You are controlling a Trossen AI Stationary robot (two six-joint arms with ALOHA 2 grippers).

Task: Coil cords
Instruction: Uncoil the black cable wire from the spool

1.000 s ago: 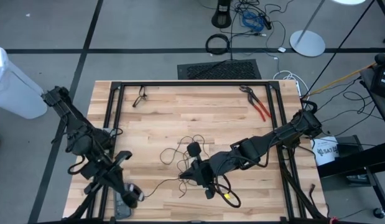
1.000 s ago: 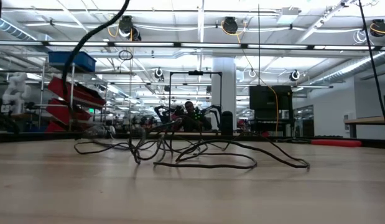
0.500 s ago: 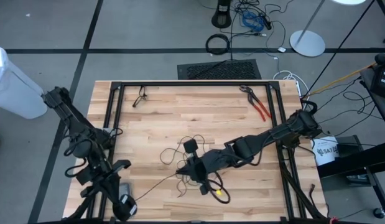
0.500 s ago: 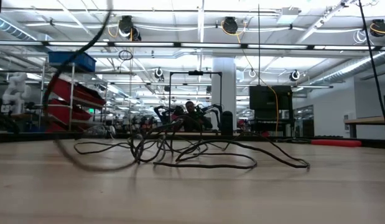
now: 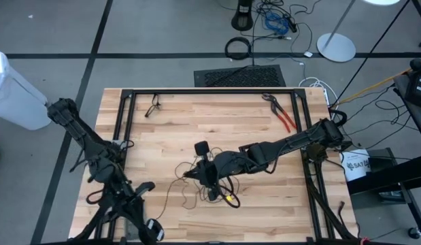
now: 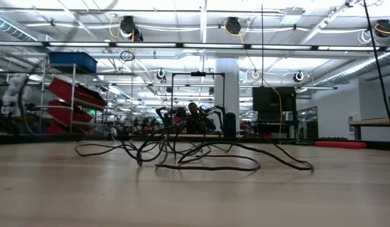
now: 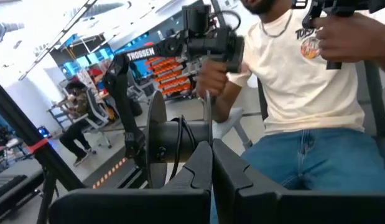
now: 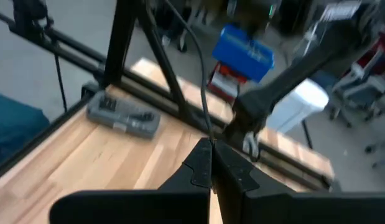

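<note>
The thin black flexible cord (image 5: pixel 196 178) lies in a loose tangle near the middle of the pale wooden table (image 5: pixel 169 136), slightly toward 6 o'clock, not coiled yet. The right gripper (image 5: pixel 194 173) is at the tangle's 9 o'clock side; its fingers are pressed together, and a strand seems to run up from between them in the right wrist view, so it probably pinches the cord. The left gripper (image 5: pixel 154 230), also closed, holds a black spool at the table's 7 o'clock corner. I judge the gathering step has only begun; next, the loops must be drawn into one ring.

Thin black cord (image 5: pixel 196 178): loose tangle of uneven loops, lying mid-table, uncoiled.
</note>
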